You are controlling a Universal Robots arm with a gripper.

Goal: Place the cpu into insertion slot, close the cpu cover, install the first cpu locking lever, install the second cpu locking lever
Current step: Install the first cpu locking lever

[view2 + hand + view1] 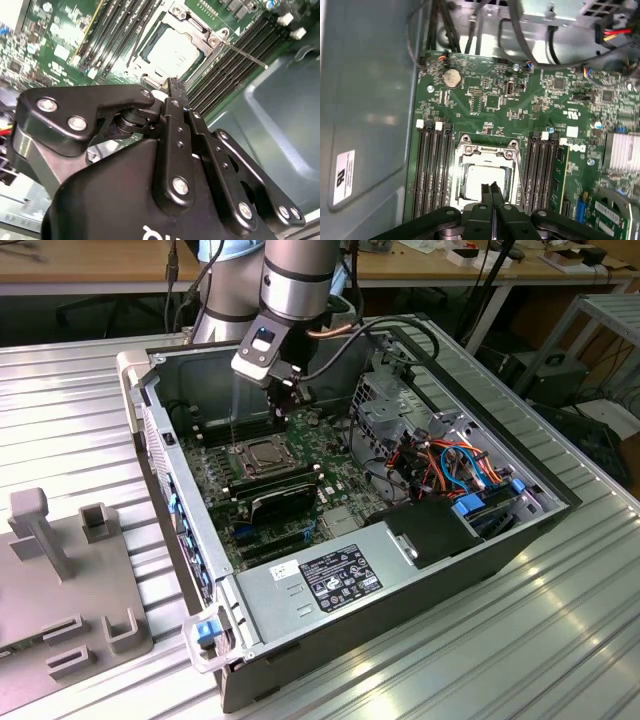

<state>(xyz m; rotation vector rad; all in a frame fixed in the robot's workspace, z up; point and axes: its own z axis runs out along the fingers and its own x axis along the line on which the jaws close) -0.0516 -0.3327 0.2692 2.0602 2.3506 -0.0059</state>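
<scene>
Matt silvery metal tops the cpu (484, 181); the cpu cover (487, 149) is shinier bare metal. The table (520, 640) is ribbed, dull-sheen metal.

Hand (492, 188) downward, fingers (486, 196) pressed together.

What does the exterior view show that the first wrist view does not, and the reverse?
Exterior view: the robot arm, the power supply and a grey fixture beside the computer case. First wrist view: a round coin battery on the board and a white label. Both: the shut gripper above the cpu cover, closed over the cpu.
</scene>
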